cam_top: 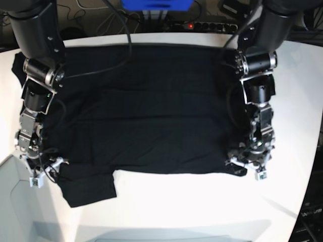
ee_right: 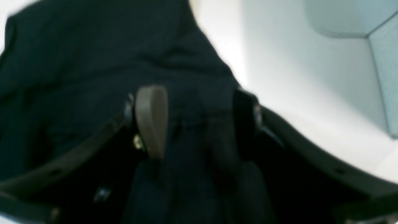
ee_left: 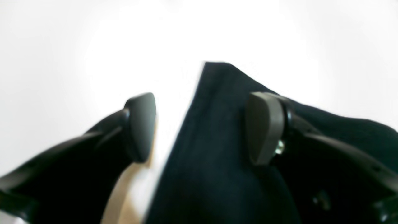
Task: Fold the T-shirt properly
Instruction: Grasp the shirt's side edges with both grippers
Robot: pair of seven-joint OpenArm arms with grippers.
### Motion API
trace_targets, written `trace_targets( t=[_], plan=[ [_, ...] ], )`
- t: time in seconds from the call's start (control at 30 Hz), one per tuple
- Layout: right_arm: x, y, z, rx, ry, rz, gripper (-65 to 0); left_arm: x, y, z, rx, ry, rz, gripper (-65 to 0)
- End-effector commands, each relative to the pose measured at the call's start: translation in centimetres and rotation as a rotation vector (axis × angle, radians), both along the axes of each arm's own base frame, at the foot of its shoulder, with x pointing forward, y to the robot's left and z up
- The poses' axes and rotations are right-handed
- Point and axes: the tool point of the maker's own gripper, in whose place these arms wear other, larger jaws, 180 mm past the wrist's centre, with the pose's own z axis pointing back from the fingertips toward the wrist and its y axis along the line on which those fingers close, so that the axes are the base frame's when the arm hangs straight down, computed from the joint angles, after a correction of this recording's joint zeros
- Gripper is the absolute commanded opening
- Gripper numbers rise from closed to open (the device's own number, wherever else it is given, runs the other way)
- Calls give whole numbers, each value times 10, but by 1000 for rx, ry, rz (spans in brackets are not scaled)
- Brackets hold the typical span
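Note:
The black T-shirt (cam_top: 146, 111) lies spread over the white table (cam_top: 192, 201), plain side up, with one sleeve (cam_top: 88, 189) sticking out at the front left. My left gripper (cam_top: 251, 169) is down at the shirt's front right corner. In the left wrist view it (ee_left: 202, 127) is open, a corner of the T-shirt (ee_left: 211, 149) lying between the pads and against the right pad (ee_left: 264, 127). My right gripper (cam_top: 43, 171) is at the shirt's left edge near the sleeve. In the right wrist view it (ee_right: 199, 121) stands open over a ridge of the T-shirt (ee_right: 93, 56).
Behind the table sit a blue box (cam_top: 156, 4), a power strip (cam_top: 202, 24) and cables. The table's left front edge (cam_top: 10, 161) runs close by my right gripper. Bare white tabletop lies in front of the shirt and to its right.

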Motion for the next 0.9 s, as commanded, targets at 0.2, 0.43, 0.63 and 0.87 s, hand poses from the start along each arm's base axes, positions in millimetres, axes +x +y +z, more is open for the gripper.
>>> trace_targets(
  t=[0.2, 0.43, 0.63, 0.87],
  plan=[
    [15, -7, 25, -1, -86, -13, -306, 21, -5, 0, 46, -50, -32, -218],
    [18, -23, 31, -28, -123, -100, -306, 18, -17, -9, 80, -24, -90, -273],
    [10, -42, 17, -40, -140, -173, -306, -2, -15, -32, 79, 24, -88, -550],
    [-5, -68, 0, -73, -153, -256, -306, -20, 2, -45, 101, 56, -71, -649]
  ],
)
